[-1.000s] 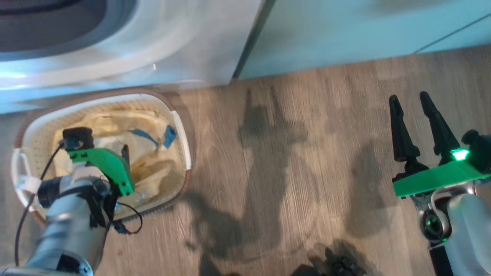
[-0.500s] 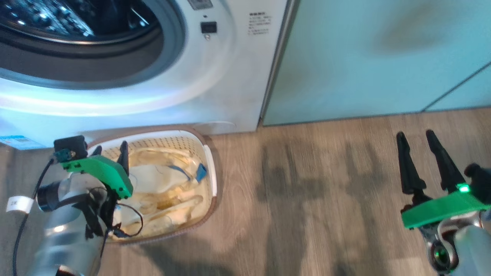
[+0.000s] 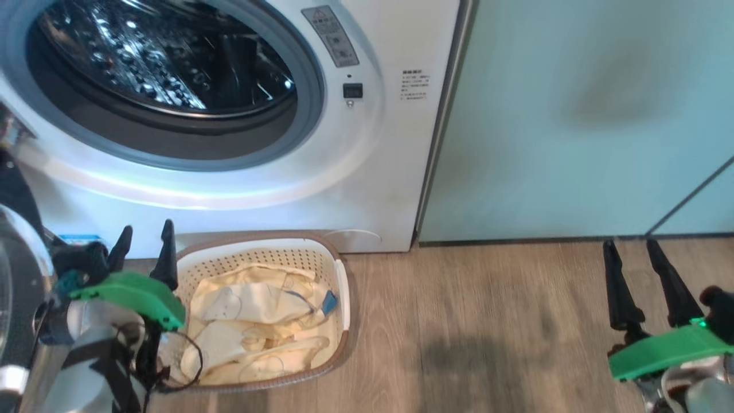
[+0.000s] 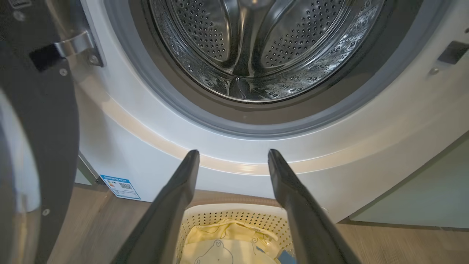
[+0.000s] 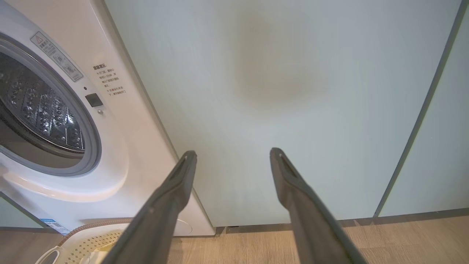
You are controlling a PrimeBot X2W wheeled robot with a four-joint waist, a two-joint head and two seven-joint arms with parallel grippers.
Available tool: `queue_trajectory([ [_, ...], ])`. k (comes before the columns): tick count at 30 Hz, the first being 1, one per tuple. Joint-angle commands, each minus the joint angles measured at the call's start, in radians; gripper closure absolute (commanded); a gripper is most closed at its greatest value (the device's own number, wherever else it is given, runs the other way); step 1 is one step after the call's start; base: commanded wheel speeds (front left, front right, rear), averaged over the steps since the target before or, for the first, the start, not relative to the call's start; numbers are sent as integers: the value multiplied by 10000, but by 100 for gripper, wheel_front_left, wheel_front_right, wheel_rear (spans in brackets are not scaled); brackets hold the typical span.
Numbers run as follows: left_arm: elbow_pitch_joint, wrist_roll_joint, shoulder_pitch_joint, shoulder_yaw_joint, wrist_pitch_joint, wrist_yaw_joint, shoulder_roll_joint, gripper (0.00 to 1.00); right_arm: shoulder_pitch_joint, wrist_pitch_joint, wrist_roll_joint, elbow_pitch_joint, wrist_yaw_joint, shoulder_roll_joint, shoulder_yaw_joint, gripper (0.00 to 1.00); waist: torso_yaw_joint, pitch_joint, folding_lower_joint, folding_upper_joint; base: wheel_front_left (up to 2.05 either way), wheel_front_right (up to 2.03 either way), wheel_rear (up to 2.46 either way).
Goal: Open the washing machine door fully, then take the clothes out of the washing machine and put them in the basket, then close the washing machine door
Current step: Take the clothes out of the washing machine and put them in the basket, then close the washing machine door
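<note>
The white washing machine (image 3: 367, 166) stands with its steel drum (image 4: 256, 47) bare inside. Its door (image 4: 33, 128) hangs swung out at the left, black ring and hinge showing, and its edge also shows in the head view (image 3: 17, 275). In front of the machine sits the cream basket (image 3: 338, 269) holding the pale yellow clothes (image 3: 252, 321) with bear prints (image 4: 216, 249). My left gripper (image 3: 145, 244) is open above the basket's left rim, nothing between its fingers, aimed at the machine front (image 4: 234, 154). My right gripper (image 3: 632, 249) is open over the floor at the right, facing the cabinet (image 5: 233, 154).
Pale green cabinet panels (image 3: 573, 115) stand right of the machine. Wood-look floor (image 3: 487, 332) stretches between the basket and my right gripper. A blue-white sticker (image 4: 121, 187) sits low on the machine front.
The head camera has tilted up, so more of the drum opening and cabinet shows. My left gripper has lifted out of the basket to its left rim, leaving the clothes inside. Right gripper slightly raised and shifted, still open.
</note>
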Motion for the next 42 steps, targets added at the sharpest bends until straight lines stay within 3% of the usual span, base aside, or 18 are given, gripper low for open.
queue_trajectory([
  [1,-634,188,5,501,-90,7,243,0,44,-96,-75,-371,-27,-122,90,0,120,-274,2,-1,0,0,0],
  [9,-2246,524,1483,924,-91,-9,-91,0,546,-96,-145,-493,-27,-28,9,0,147,-814,2,-1,0,0,0],
  [17,-2984,418,2360,854,-91,-12,-173,0,877,-96,-191,-506,-27,-31,-177,0,222,-1194,2,-1,0,0,0],
  [42,-3397,9,2811,677,-91,-13,-110,0,1081,-96,-233,-448,-27,-6,-277,0,310,-1499,2,-1,0,0,0],
])
